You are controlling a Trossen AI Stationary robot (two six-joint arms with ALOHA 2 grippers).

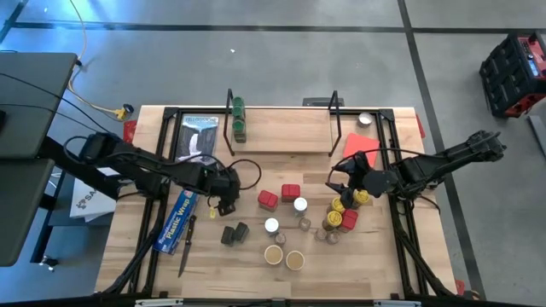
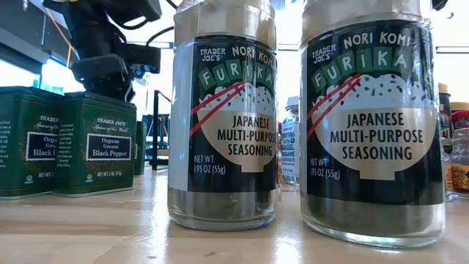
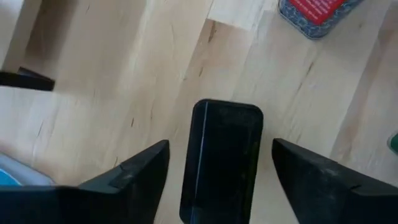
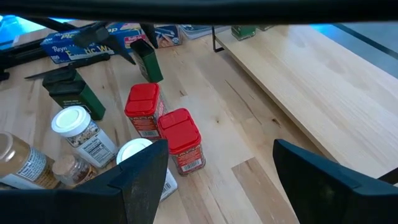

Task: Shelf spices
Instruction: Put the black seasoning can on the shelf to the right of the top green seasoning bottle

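My left gripper (image 1: 223,205) is open and points down over a dark green square tin (image 3: 227,168). Its fingers stand on either side of the tin, with bare wood showing between each finger and the tin. My right gripper (image 1: 343,184) is open above the yellow-lidded jars (image 1: 341,217), holding nothing. Two red tins (image 4: 165,127) and white-lidded jars (image 4: 78,127) stand on the table in front of it. Two more green tins (image 1: 235,232) and two tan-lidded jars (image 1: 284,257) stand nearer the near edge. The shelf (image 1: 286,130) stands at the far side, with two green jars (image 1: 239,119) on its board.
The long blue plastic-wrap box (image 1: 181,217) and a thin black tool (image 1: 186,251) lie to the left of my left gripper. A flat red card (image 1: 360,145) lies at the shelf's right end. Two furikake jars (image 2: 223,117) fill the low view. Most of the shelf board (image 4: 323,81) is bare.
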